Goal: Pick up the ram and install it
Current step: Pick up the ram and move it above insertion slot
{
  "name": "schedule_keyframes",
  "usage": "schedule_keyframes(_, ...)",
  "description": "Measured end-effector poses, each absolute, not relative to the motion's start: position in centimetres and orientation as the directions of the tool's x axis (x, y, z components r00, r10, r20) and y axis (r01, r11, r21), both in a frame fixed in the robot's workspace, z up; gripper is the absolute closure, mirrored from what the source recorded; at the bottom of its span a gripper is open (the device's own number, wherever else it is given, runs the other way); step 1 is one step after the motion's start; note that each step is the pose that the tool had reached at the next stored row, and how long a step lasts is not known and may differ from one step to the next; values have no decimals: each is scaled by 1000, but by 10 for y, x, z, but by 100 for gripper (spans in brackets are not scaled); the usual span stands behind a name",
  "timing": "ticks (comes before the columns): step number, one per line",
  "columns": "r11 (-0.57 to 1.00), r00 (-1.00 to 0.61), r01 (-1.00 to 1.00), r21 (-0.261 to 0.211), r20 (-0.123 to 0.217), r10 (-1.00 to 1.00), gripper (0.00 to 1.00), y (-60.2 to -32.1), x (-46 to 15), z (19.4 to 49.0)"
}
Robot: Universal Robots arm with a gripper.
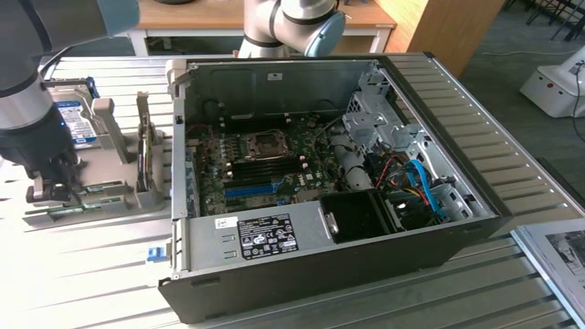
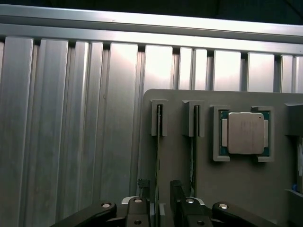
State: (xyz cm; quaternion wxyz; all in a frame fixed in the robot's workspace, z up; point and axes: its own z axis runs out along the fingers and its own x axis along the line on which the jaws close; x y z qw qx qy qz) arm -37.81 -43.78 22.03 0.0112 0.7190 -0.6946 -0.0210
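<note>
Wrist view, looking along a grey holder (image 2: 227,189) on the slatted aluminium bench (image 2: 71,142). Claw (image 2: 158,184) spread apart, one finger (image 2: 141,185) on each side of the ram (image 2: 157,151), which stands edge-on as a thin dark line in the slot nearest the holder's edge. Cannot tell whether the pads touch it; near end of the stick lost between the fingers. Second stick (image 2: 193,151) in the next slot, just as thin and hard to read. Square silver processor (image 2: 245,132) seated further in; holder's far side cut off.

Exterior view's left: arm (image 1: 27,103) down over the same holder, fingers masked by dark housing. Blue-labelled hard drive (image 1: 73,120) half hidden behind the arm. Open computer case (image 1: 457,171) mid-bench, motherboard (image 1: 265,164) slots dark, indistinct.
</note>
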Motion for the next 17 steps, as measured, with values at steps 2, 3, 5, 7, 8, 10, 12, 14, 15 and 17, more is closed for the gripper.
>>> schedule_keyframes(2, -35, 34, -998, 45, -15, -999, 69, -438, -377, 220)
schedule_keyframes(3, -35, 34, -998, 45, -15, -999, 69, -438, -376, 220)
schedule_keyframes(5, -35, 34, -998, 45, -15, -999, 69, -438, -375, 220)
schedule_keyframes(7, -35, 34, -998, 45, -15, -999, 69, -438, -374, 220)
schedule_keyframes(8, -35, 34, -998, 45, -15, -999, 69, -438, -373, 220)
schedule_keyframes(10, -35, 34, -998, 45, -15, -999, 69, -438, -372, 220)
schedule_keyframes(12, -35, 34, -998, 45, -15, -999, 69, -438, -371, 220)
schedule_keyframes(14, -35, 34, -998, 45, -15, -999, 69, -438, -370, 220)
schedule_keyframes(15, -35, 34, -998, 45, -15, -999, 69, -438, -369, 220)
schedule_keyframes(17, -35, 34, -998, 45, -15, -999, 69, -438, -368, 220)
